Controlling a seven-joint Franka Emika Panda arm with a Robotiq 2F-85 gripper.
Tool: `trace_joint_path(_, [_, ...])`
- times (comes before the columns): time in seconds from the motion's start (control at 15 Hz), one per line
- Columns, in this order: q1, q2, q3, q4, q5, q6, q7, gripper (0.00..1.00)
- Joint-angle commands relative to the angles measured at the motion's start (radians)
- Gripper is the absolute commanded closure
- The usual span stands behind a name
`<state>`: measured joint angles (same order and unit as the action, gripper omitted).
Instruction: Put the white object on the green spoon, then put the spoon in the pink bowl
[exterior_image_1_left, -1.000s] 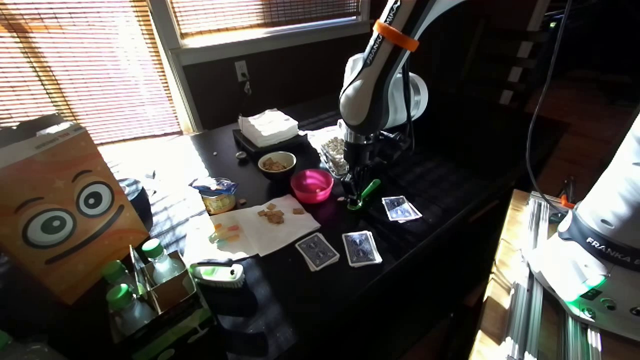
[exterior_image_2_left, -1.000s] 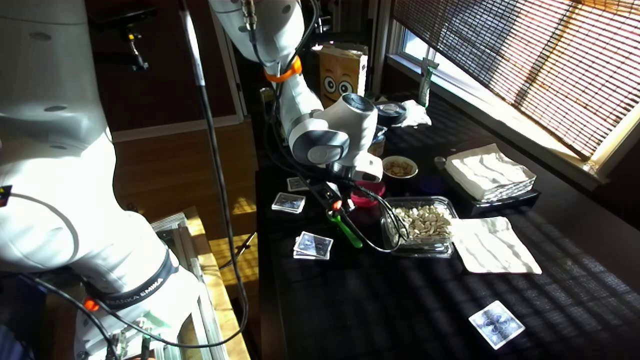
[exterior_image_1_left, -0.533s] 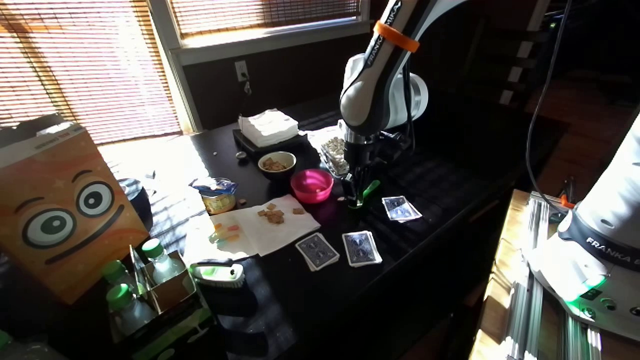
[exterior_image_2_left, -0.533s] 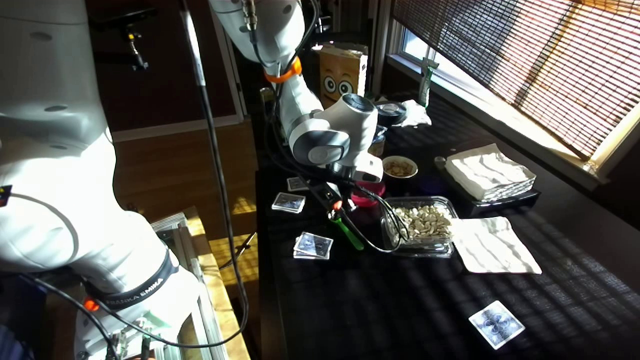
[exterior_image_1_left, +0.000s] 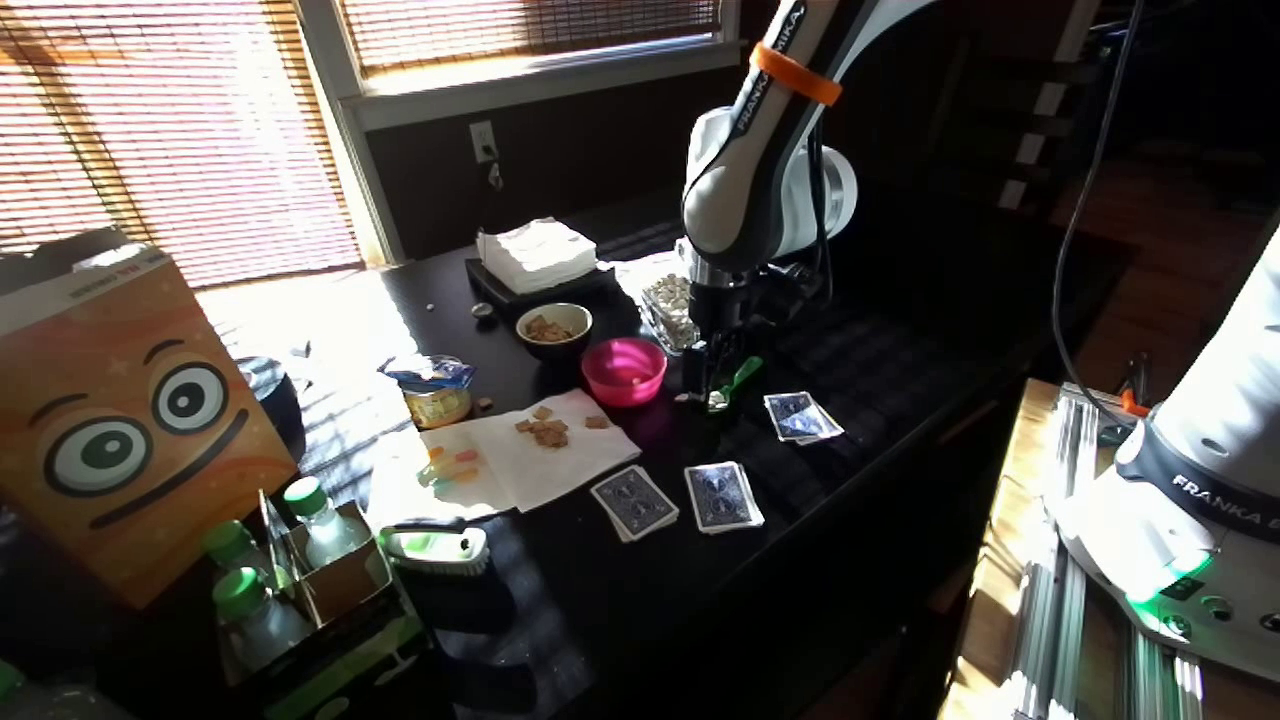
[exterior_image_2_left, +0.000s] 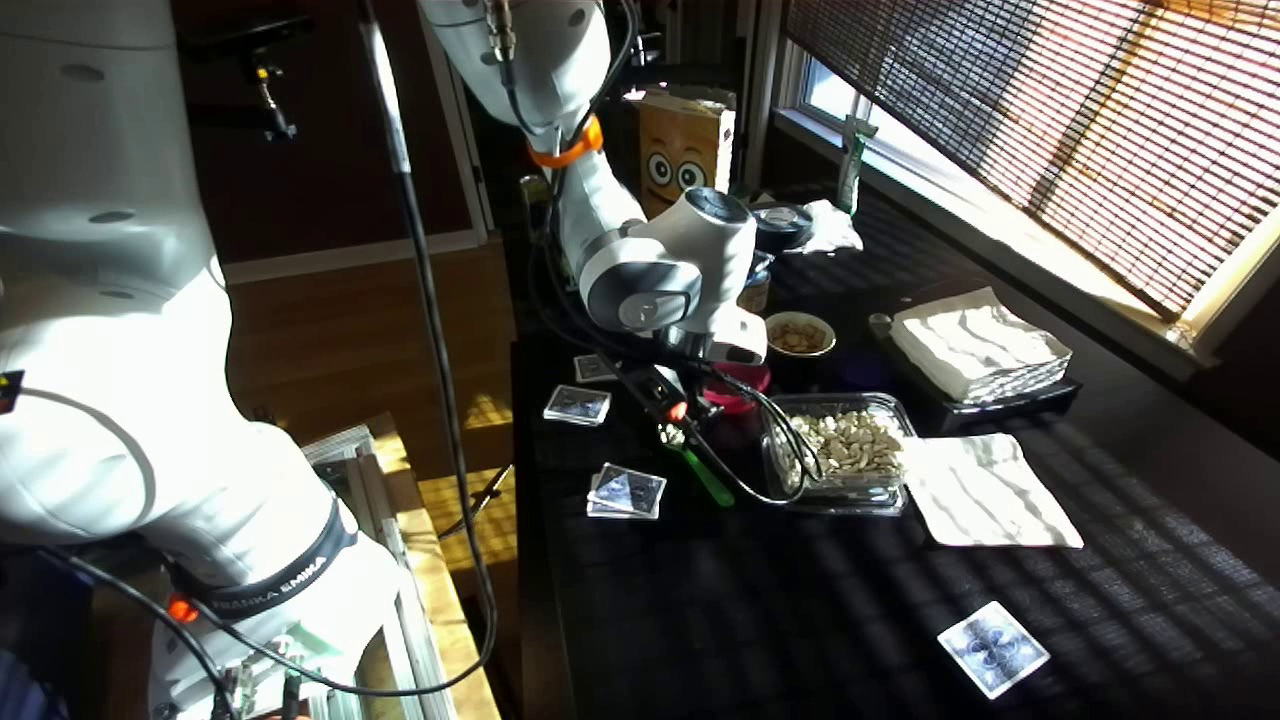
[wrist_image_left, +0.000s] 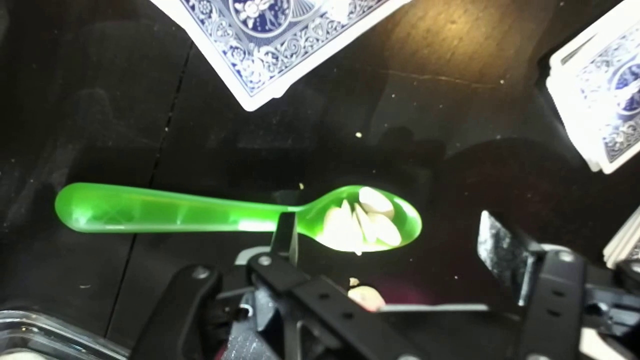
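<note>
The green spoon lies on the black table, and in both exterior views it sits just beside the pink bowl. Several white pieces rest in the spoon's scoop, bright in the light. My gripper is open low over the scoop with its fingers wide apart. One finger stands at the spoon's neck; whether it touches cannot be told. The opposite finger is past the scoop's tip, over bare table. The pink bowl is partly covered by the arm in this exterior view. Only a pinkish glow shows in the wrist view.
A loose pale piece lies below the scoop. Card stacks lie near the spoon. A clear container of pale pieces stands close to the spoon's handle. A dark bowl with brown squares is beside the pink bowl.
My gripper's fingers have parted at the scoop, and white pieces now show in it. The spoon has shifted very slightly. The arm has hardly moved.
</note>
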<state>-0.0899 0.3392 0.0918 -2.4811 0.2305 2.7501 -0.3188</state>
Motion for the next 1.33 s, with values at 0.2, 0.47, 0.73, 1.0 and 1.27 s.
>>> trace_joint_path(0.2, [-0.036,-0.039,0.041,-0.011,0.041,-0.021,0.019,0.00])
trace_joint_path(0.47, [-0.005,-0.104,-0.013,-0.039,0.050,-0.088,0.231,0.00])
trace_joint_path(0.73, [0.025,-0.132,-0.074,-0.043,0.024,-0.124,0.444,0.00])
trace_joint_path(1.0, [0.034,-0.103,-0.105,-0.017,0.056,-0.162,0.612,0.00])
trace_joint_path(1.27, [0.045,-0.083,-0.127,-0.006,0.089,-0.168,0.780,0.00])
